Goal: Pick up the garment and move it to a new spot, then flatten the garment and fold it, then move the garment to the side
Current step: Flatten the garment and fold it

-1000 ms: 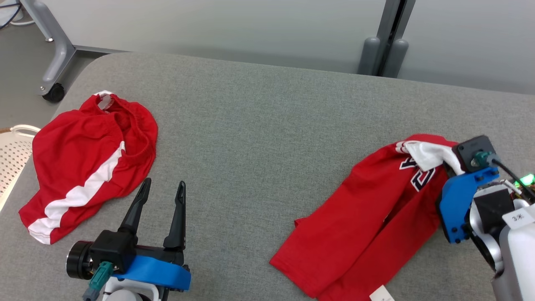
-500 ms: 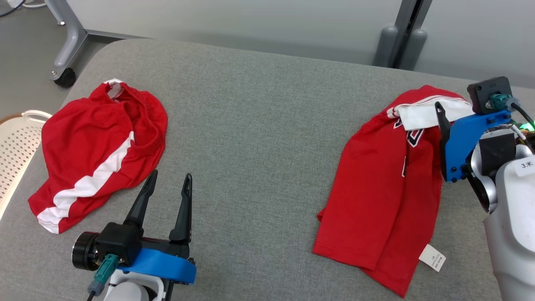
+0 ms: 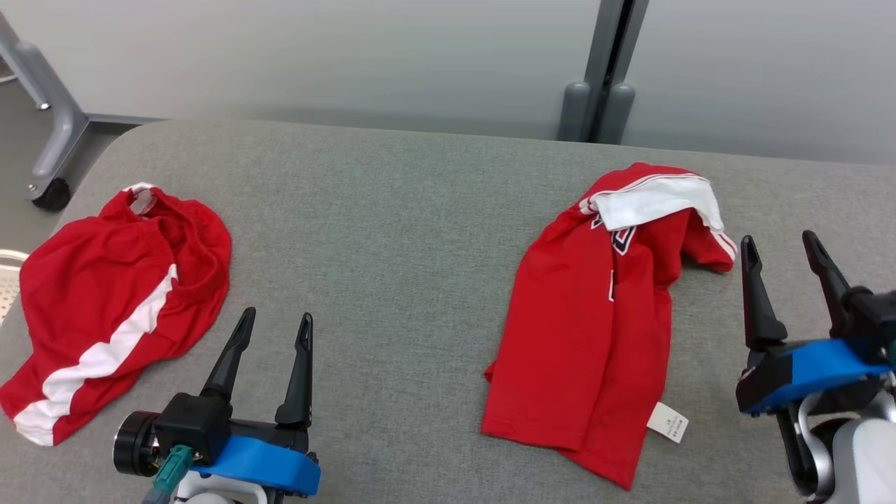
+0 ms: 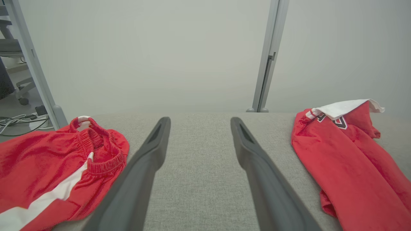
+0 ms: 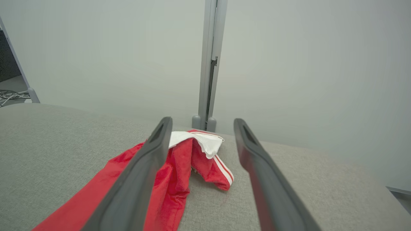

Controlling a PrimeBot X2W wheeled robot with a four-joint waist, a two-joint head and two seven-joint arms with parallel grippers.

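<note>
Red short-sleeved sports shirt of thin knitted cloth lies, in the head view, on the right half of the grey fabric-covered surface. It is stretched out lengthwise and doubled over itself, with a white part turned out at its far end and a small white care label at its near edge. The right jaws stand wide apart and hold nothing. Their fingers are just beside the shirt's far right corner and do not touch it. The left jaws are also fully spread and empty, well apart from the shirt. They are near a pair of red shorts with a white stripe (a second piece, which I judge is not the one in work).

In the left wrist view the shirt is at the right and the shorts at the left. Bare surface shows between the two open fingers.

In the right wrist view the shirt runs from the far white part toward the lower left, partly behind one finger. A sleeve with white stripes lies out to the side.

I judge the cloth light, very soft and a little slippery, so it will sag and bunch and not keep its shape. For flattening, the good places to pinch are probably the two shoulders beside the neck, or the two hem corners, one for each arm. Care is needed to take the wanted layer only, because the layers lie doubled.
</note>
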